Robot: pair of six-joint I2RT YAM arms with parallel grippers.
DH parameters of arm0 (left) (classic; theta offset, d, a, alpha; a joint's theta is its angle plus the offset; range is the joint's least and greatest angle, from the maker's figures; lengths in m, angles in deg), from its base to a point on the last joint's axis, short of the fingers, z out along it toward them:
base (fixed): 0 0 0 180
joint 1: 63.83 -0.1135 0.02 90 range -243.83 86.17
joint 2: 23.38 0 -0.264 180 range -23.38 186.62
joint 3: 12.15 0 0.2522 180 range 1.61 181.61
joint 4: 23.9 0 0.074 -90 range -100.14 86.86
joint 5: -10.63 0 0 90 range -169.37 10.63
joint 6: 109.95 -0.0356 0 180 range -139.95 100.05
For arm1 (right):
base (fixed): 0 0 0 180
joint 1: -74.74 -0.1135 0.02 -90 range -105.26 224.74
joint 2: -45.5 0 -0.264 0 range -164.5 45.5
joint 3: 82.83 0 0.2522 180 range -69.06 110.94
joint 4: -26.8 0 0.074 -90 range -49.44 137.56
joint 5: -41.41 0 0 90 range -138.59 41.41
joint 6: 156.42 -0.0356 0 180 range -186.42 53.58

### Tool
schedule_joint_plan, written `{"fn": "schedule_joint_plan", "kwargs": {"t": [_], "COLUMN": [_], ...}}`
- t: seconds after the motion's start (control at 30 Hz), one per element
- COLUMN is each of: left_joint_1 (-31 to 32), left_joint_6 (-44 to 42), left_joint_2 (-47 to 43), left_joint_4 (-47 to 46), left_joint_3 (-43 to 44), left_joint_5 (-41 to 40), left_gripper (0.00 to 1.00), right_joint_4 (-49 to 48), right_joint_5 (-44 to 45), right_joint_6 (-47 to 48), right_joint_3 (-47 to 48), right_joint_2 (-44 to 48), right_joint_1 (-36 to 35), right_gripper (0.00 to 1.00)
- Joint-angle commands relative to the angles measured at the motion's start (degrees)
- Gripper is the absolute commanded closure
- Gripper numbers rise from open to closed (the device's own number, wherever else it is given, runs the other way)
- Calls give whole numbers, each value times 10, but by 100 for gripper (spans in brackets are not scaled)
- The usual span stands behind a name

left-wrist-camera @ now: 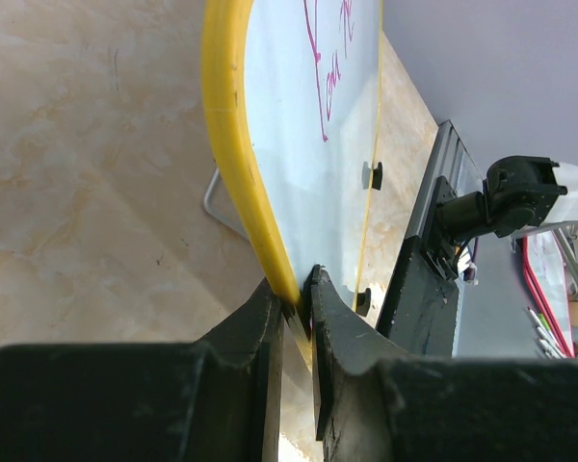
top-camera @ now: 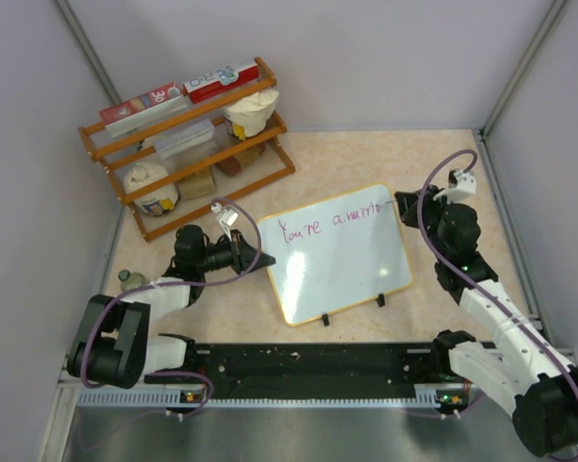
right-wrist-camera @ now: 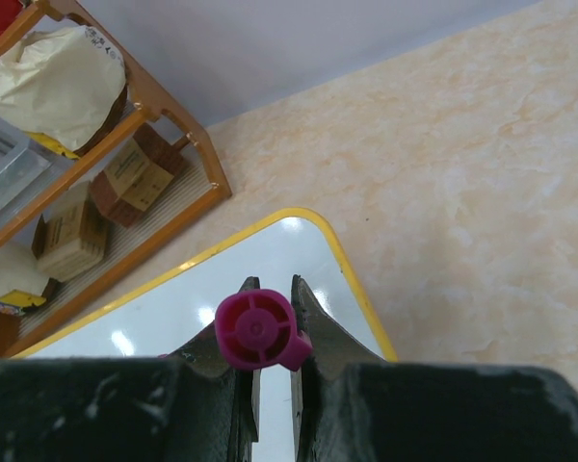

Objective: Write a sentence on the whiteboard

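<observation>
running left-right, the whiteboard (top-camera: pixel 337 255) has clips (top-camera: pixel 325 320) nearside.

A single line of magenta handwriting (top-camera: pixel 332 223) runs along the far edge of the whiteboard (top-camera: pixel 342 274), which lies at the middle of the table (top-camera: pixel 443 164). It opens "You're a"; the last word, starting with what looks like an "m", cannot be made out. The left wrist view shows the same line side-on and illegible. On the top shelf of the wooden rack (top-camera: pixel 287 171), at the table's far left corner, a red-and-white carton (top-camera: pixel 140 106) bears what reads as "30". White lettering on the red carton (top-camera: pixel 222 80) beside it is too small to read. Print on the brown boxes (right-wrist-camera: pixel 135 173) in the right wrist view is likewise illegible.
</observation>
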State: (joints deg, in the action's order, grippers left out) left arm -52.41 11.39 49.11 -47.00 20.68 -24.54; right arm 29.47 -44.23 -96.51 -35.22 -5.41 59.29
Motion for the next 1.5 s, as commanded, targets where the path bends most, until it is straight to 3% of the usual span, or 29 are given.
{"fn": "schedule_joint_plan", "kwargs": {"t": [0.0, 0.8, 1.47], "left_joint_1": [0, 1, 0], "left_joint_6": [-47, -48, -48], "left_joint_2": [-5, -8, -9], "left_joint_4": [-16, -15, -15], "left_joint_3": [1, 0, 0], "left_joint_5": [-26, -26, -27], "left_gripper": [100, 100, 100], "right_joint_4": [-16, -31, -4], "right_joint_5": [-3, 13, 7], "right_joint_6": [-7, -15, -9], "right_joint_3": [10, 18, -33], "right_joint_2": [24, -26, 8], "right_joint_1": [8, 25, 31], "right_gripper": [100, 100, 100]}}
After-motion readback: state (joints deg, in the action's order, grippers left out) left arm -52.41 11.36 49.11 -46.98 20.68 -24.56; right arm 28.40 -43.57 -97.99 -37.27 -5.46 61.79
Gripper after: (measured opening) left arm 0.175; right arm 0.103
